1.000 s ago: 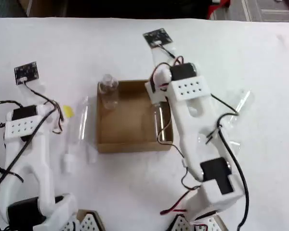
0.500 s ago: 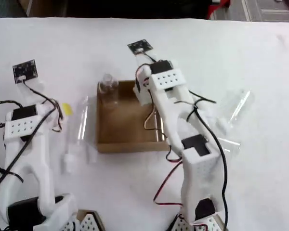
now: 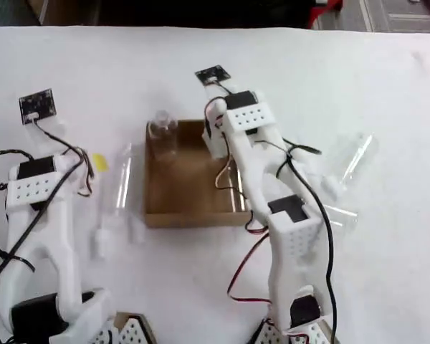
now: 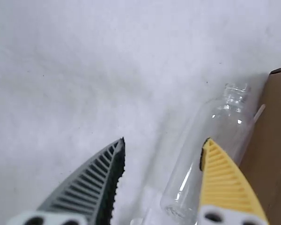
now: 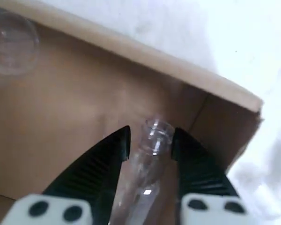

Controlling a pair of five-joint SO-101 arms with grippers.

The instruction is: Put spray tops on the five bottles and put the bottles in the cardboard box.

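White table (image 3: pixel 72 64), box (image 3: pixel 193 215) at centre. Right gripper (image 5: pixel 150 140) is open around an uncapped bottle (image 5: pixel 143 173) inside the box. Left gripper (image 4: pixel 164 142) is wide open, empty, beside a lying bottle (image 4: pixel 215 122). A standing bottle (image 3: pixel 162 132) occupies the box corner. No fitted spray tops visible; judged early stage.

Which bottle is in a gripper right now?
None yet; the right gripper is open around one in the cardboard box; the others stand or lie loose.

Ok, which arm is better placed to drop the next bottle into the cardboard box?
Right. The right gripper is open around a clear bottle in the cardboard box; the left gripper hangs open beside a second bottle lying outside it.
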